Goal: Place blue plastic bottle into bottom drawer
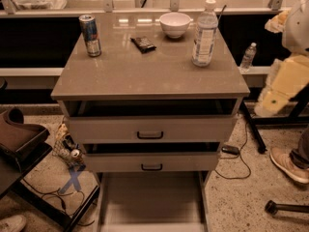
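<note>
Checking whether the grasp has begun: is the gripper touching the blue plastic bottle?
Apart. The camera view shows the gripper beyond the cabinet's right edge, clearly separated from the blue plastic bottle standing on top.

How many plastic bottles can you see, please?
2: the blue plastic bottle stands at the cabinet top's right rear; a smaller bottle stands beyond its right side. The gripper hangs at the view's right edge.

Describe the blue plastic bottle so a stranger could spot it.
On the grey cabinet's top, with the robot's hand at the view's right edge, look right of the white bowl. It's the tall clear bottle with a white cap, far taller than the can.
</note>
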`<state>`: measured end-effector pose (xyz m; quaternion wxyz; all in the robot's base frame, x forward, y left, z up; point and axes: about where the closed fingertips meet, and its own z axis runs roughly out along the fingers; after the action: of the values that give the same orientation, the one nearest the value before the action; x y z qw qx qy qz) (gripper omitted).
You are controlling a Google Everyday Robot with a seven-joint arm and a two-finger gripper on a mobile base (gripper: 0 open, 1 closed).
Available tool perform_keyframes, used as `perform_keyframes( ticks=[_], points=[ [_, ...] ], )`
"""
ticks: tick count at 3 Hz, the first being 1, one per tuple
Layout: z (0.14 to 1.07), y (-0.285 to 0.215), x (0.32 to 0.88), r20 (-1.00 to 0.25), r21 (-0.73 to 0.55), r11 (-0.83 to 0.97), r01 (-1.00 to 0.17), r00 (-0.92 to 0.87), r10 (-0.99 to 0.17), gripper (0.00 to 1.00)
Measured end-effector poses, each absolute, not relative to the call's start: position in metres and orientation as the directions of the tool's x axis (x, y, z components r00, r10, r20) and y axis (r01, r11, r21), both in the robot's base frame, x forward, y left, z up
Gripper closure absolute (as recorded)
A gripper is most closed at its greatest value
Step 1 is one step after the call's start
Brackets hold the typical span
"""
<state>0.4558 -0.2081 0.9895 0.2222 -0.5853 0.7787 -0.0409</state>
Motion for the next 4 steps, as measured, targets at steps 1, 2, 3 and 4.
perform_keyframes(
  ticks=[1,2,3,4],
  points=[
    [0.964,-0.21,0.491,-0.493,-0.293,0.421,-0.858,-0.242,-0.836,0.0],
    [0.936,-0.203,0.528,-0.695,-0.252,0.485,-0.838,-0.192,-0.693,0.0],
    [0.937,-0.187,0.556,-0.849,-0.261,0.533,-0.805,-0.072,-0.523,0.0],
    [0.955,-0.18,0.581,-0.927,-0.292,0.608,-0.739,0.062,-0.37,0.0]
  ],
)
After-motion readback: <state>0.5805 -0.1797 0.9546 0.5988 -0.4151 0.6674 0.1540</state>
